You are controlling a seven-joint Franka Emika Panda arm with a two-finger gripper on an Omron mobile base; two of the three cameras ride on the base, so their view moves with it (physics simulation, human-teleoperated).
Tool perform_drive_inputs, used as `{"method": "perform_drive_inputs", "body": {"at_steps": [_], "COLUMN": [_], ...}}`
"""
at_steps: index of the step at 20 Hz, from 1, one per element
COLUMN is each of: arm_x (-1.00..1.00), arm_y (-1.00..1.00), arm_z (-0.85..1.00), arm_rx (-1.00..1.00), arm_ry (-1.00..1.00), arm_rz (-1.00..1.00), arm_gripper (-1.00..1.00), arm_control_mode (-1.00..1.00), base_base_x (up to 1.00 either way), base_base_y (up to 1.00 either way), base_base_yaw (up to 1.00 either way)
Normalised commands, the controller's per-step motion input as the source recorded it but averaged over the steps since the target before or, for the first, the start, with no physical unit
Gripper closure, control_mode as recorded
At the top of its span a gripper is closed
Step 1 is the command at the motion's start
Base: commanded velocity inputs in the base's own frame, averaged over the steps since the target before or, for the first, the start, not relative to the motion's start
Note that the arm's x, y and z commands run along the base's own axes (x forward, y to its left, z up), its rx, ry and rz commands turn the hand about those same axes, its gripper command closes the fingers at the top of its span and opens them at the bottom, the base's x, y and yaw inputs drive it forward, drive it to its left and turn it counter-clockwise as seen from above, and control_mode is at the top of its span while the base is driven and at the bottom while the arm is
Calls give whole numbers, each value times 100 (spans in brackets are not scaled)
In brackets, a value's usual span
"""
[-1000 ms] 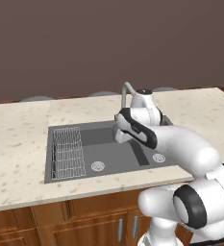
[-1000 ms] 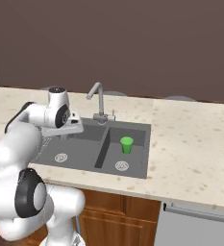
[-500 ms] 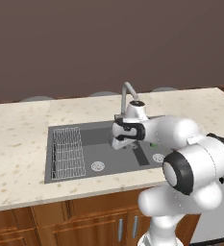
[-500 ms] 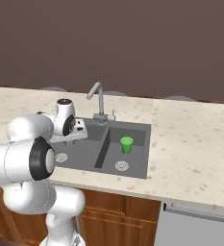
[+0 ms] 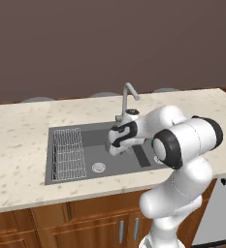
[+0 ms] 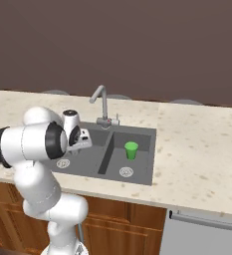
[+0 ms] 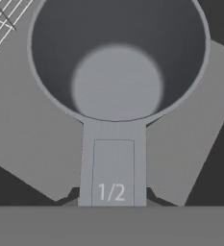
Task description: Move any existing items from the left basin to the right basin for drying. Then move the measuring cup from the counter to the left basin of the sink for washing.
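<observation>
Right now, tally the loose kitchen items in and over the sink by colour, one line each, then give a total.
Grey: 1, the measuring cup, its handle marked 1/2, over the left basin beside the wire rack.
Green: 1, the tumbler standing upright in the right basin.
Total: 2

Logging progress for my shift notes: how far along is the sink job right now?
Done: the bright green tumbler stands in the narrower right basin. In hand: the gripper holds the small grey metal measuring cup by its handle over the wider left basin. Left: releasing it there.
</observation>
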Motion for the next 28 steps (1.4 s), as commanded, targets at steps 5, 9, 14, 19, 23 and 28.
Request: {"method": "perform_drive_inputs", "body": {"at_steps": [5,9,14,19,23,28], "arm_x": [32,37,41,42,44,43], "arm_y": [0,2,14,15,17,8], "arm_z": [-36,-36,-36,-35,-36,-39], "arm_rx": [0,0,0,-1,-1,0], "arm_ry": [1,2,4,6,6,8], "arm_rz": [9,9,7,5,5,5], "arm_gripper": [100,100,100,100,100,100], "arm_control_mode": [-100,-100,-100,-100,-100,-100], "base_base_x": [0,0,0,0,0,0], "base_base_y": [0,0,0,0,0,0], "base_base_yaw": [0,0,0,0,0,0]}}
